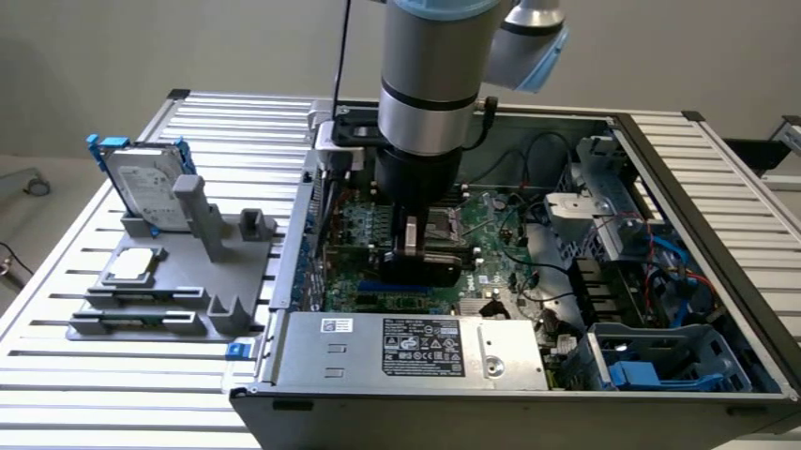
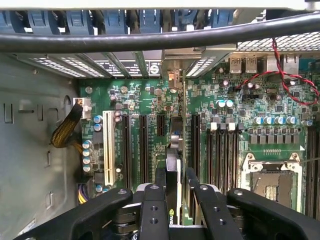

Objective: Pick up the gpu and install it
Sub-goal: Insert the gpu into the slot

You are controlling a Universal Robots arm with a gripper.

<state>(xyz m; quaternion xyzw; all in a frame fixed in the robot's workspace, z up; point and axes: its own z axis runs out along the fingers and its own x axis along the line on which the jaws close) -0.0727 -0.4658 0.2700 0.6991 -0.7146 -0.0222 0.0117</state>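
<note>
Holding the gpu [image 2: 173,172] edge-on in the claw [image 2: 172,202]. The fingers [image 2: 152,212] are closed partway, one on each face of the card, with the card pinched between them. From the wrist view the card is a thin upright strip with a black body and a green board edge.

Position: the claw [image 1: 403,239] is down inside the open computer case [image 1: 526,417], and the gpu [image 1: 411,272] hangs over the motherboard [image 1: 501,225] in the middle of the case. The card lines up lengthwise with the black expansion slots [image 2: 142,145]. I can't tell whether its lower edge touches a slot or sits just above.

Also inside the case:
- the white slot [image 2: 107,145] is beside the black ones
- the CPU socket [image 2: 272,185] is on the other side of the card from the white slot
- the power supply [image 1: 414,347] runs along the case's front wall
- a twisted red-and-black wire [image 2: 280,70] lies over the board

Outside the case, on the exterior view's left, a gray fixture [image 1: 163,295] sits on the slatted counter [image 1: 238,117]. It carries the blue-framed hard drive [image 1: 144,192] standing upright and a small silver chip [image 1: 135,265] lying flat. Both are well apart from the claw.
</note>
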